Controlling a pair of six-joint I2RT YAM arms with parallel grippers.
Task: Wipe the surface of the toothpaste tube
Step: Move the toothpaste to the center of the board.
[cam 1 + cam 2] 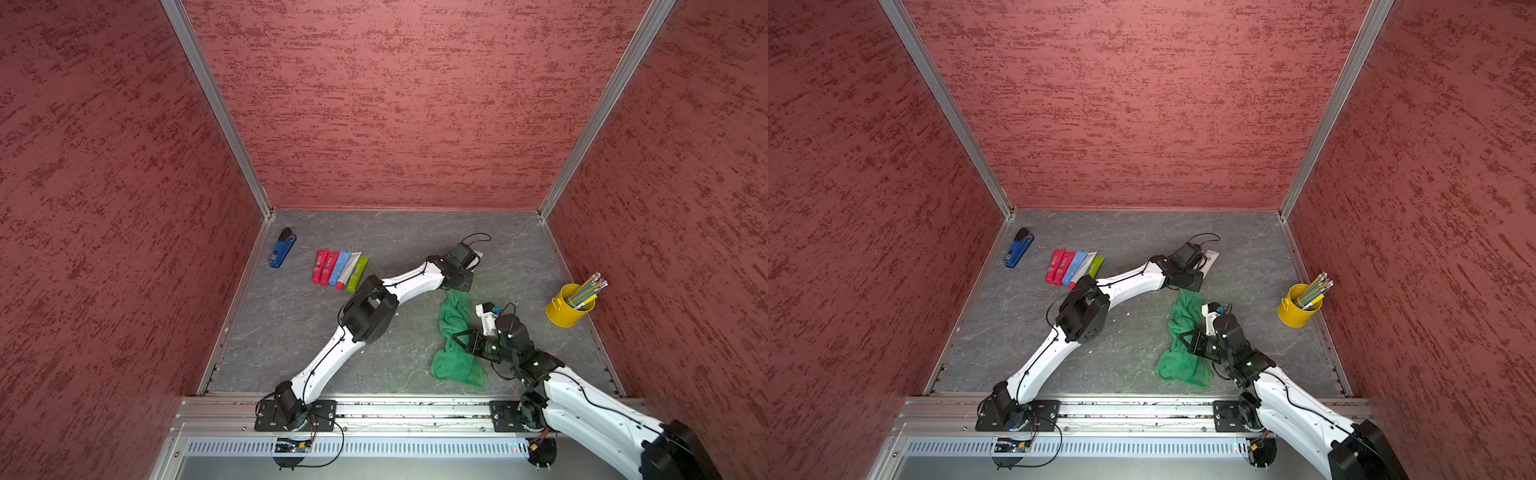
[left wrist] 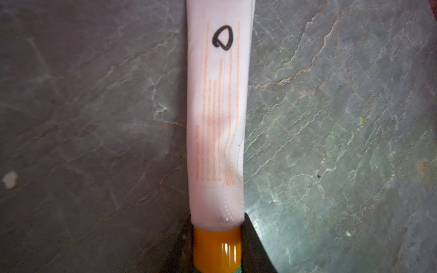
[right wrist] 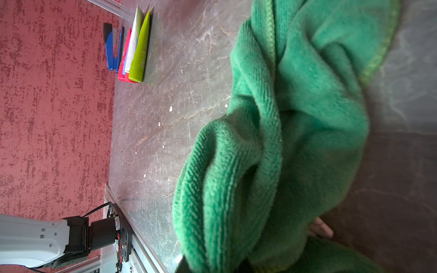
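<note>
Toothpaste tube (image 2: 216, 118), white plastic with orange print, an orange cap and a black pen loop near its flat end, sits toward the back of the grey stone-pattern bench (image 1: 395, 232), right of centre. I cannot tell whether it rests on the bench or is raised off it. The left tool (image 2: 217, 236) pinches it at the cap end, with one black finger on each side.

A green terry cloth (image 1: 453, 365) lies crumpled just in front of the tube. The right tool (image 1: 459, 338) is pressed together on a fold at its middle.

Well apart at back left I note a row of coloured tubes (image 1: 338, 270) and a blue stapler (image 1: 282, 248). A yellow metal bucket of pencils (image 1: 569, 309) stands at the right edge.
</note>
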